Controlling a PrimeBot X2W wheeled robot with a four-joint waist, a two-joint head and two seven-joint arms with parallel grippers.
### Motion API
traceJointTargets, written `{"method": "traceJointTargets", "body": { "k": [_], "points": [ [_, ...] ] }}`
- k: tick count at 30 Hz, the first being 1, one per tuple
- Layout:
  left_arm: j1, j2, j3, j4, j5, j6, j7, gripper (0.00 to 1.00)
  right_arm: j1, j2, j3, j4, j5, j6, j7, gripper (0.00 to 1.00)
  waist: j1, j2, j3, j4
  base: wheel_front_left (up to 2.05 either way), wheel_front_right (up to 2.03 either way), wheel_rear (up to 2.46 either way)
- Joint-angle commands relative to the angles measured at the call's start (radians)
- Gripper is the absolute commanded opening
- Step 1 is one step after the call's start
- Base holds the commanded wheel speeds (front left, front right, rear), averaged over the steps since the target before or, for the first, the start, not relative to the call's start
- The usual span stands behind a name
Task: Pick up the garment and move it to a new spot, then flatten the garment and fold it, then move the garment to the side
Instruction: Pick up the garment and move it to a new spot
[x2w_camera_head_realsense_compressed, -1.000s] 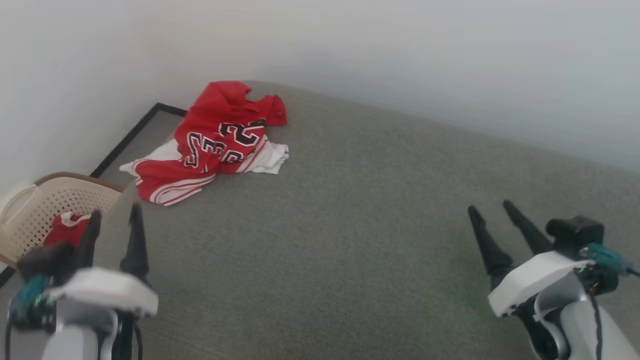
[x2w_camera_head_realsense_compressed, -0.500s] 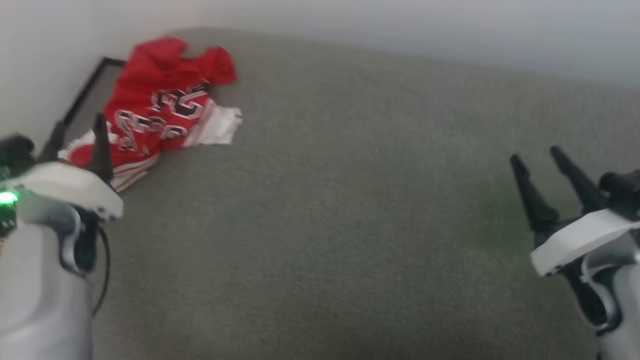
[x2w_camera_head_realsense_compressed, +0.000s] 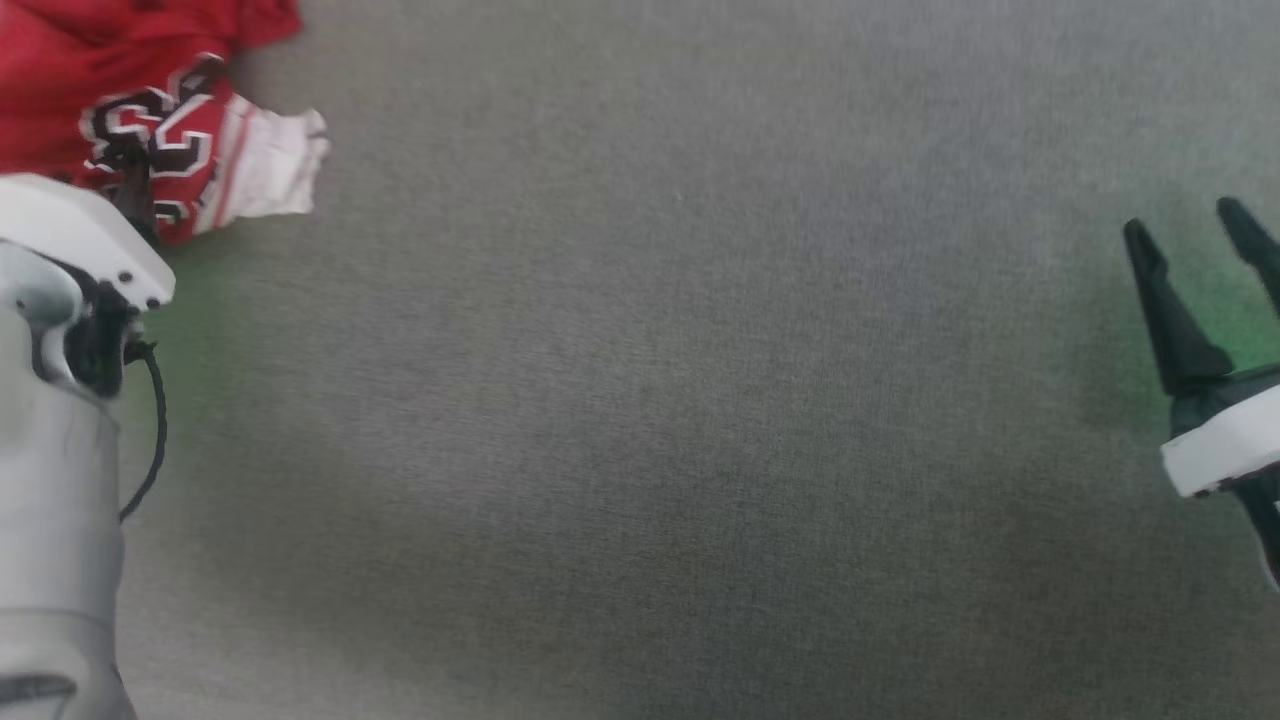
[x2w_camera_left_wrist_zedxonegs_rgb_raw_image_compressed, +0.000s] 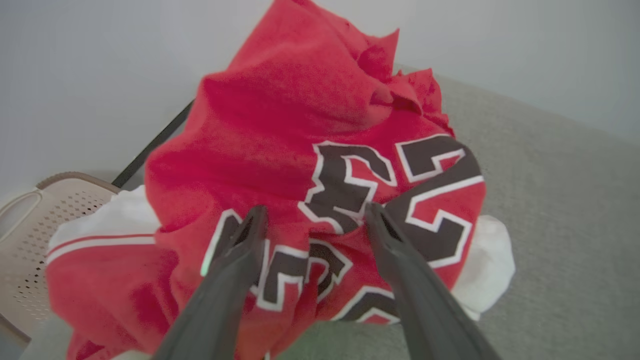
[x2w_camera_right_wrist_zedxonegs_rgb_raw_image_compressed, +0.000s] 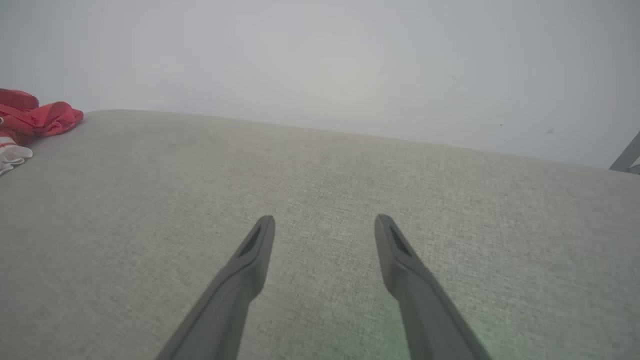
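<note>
The garment (x2w_camera_left_wrist_zedxonegs_rgb_raw_image_compressed: 300, 125), a red jersey with a black, white-outlined "23" and white striped sleeves, lies crumpled at the far left corner of the grey fabric surface (x2w_camera_head_realsense_compressed: 650, 400). In the head view the garment (x2w_camera_head_realsense_compressed: 150, 100) sits in the top left corner. My left gripper (x2w_camera_left_wrist_zedxonegs_rgb_raw_image_compressed: 315, 212) is open, its two dark fingers spread over the printed number with no cloth pinched between them. My right gripper (x2w_camera_head_realsense_compressed: 1185, 225) is open at the far right, well away from the jersey. In the right wrist view, the right gripper (x2w_camera_right_wrist_zedxonegs_rgb_raw_image_compressed: 325, 220) hovers over bare surface and the garment (x2w_camera_right_wrist_zedxonegs_rgb_raw_image_compressed: 35, 117) shows at the left edge.
A beige perforated basket (x2w_camera_left_wrist_zedxonegs_rgb_raw_image_compressed: 35, 225) stands beside the surface, left of the jersey. A black frame edge (x2w_camera_left_wrist_zedxonegs_rgb_raw_image_compressed: 155, 145) runs along the wall behind it. A pale wall (x2w_camera_right_wrist_zedxonegs_rgb_raw_image_compressed: 320, 60) closes the far side.
The head camera has swung down and right, so the whole picture shifted. My left gripper has come from beside the basket to over the jersey's print. Both grippers stay open.
</note>
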Motion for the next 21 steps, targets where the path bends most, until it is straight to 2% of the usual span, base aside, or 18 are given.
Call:
{"method": "traceJointTargets", "body": {
  "k": [1,6,10,13,16,17,18,21],
  "points": [
    [-0.043,0.007,0.006,0.043,-0.007,0.015,0.030,1.00,-0.003,-0.010,-0.006,-0.020,0.009,0.000,0.008,1.00,0.0000,0.0000,0.054,-0.018,0.00,0.00,0.00],
    [-0.126,0.002,-0.013,0.181,-0.012,0.034,0.141,1.00,0.005,-0.038,-0.038,-0.071,0.015,0.000,0.035,1.00,0.0000,0.0000,0.102,-0.017,0.00,0.00,0.00],
    [-0.162,-0.020,-0.023,0.269,-0.022,0.029,0.218,1.00,0.014,-0.051,-0.062,-0.100,0.016,0.000,0.052,1.00,0.0000,0.0000,0.125,-0.014,0.00,0.00,0.00],
    [-0.171,-0.043,-0.029,0.323,-0.031,0.028,0.258,1.00,0.020,-0.049,-0.075,-0.115,0.015,0.000,0.060,1.00,0.0000,0.0000,0.132,-0.011,0.00,0.00,0.00],
    [-0.174,-0.049,-0.039,0.346,-0.026,0.025,0.255,1.00,0.022,-0.047,-0.084,-0.121,0.014,0.000,0.065,1.00,0.0000,0.0000,0.133,-0.008,0.00,0.00,0.00],
    [-0.175,-0.046,-0.039,0.351,-0.029,0.021,0.251,0.43,0.022,-0.045,-0.085,-0.120,0.013,0.000,0.066,1.00,0.0000,0.0000,0.129,-0.007,0.00,0.00,0.00],
    [-0.180,-0.036,-0.039,0.347,-0.028,0.018,0.226,0.00,0.022,-0.043,-0.087,-0.119,0.011,0.000,0.065,1.00,0.0000,0.0000,0.125,-0.006,0.00,0.00,0.00],
    [-0.210,0.019,-0.064,0.322,0.006,0.002,0.132,0.00,0.022,-0.034,-0.092,-0.104,0.004,0.000,0.058,1.00,0.0000,0.0000,0.092,-0.001,0.00,0.00,0.00]
  ]
}}
